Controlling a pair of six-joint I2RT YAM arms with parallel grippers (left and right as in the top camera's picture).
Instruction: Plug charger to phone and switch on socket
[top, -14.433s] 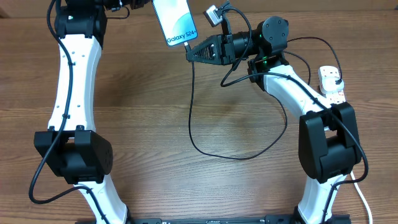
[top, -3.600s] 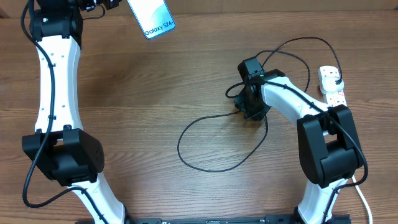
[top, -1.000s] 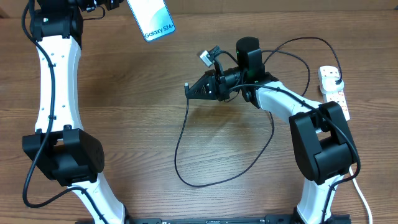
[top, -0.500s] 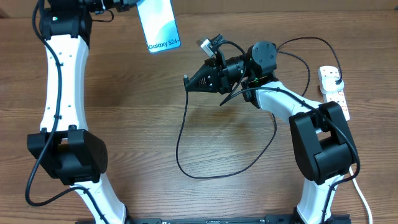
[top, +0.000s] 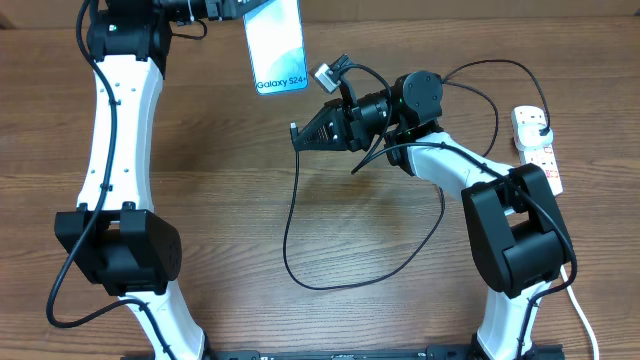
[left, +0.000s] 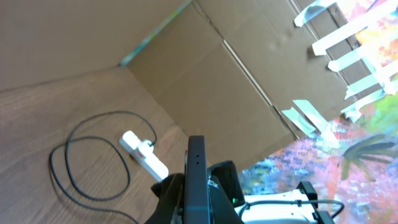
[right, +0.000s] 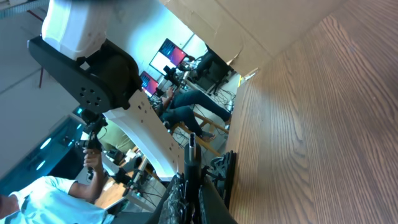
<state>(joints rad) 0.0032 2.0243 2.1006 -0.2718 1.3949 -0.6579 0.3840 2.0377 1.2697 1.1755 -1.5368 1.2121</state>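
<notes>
Black charger tip pinched in right gripper, high above the table's middle, just short of phone, not touching. Left gripper clamps the raised phone. Risk: tip twists in pinch, misses port, shoves phone loose. Socket sits at right edge.

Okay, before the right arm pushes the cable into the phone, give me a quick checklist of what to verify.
1. Phone gripped: ok, left gripper shut on its far end, screen up.
2. Cable end gripped: ok, right gripper shut on it near the tip.
3. Tip lined up with the phone's lower edge: not ok, it sits apart and offset to one side.
4. Cable slack: ok, a loose loop lies on the table.
5. Other end in the power strip: ok, looks seated.
6. Power strip switched on: cannot tell.
</notes>
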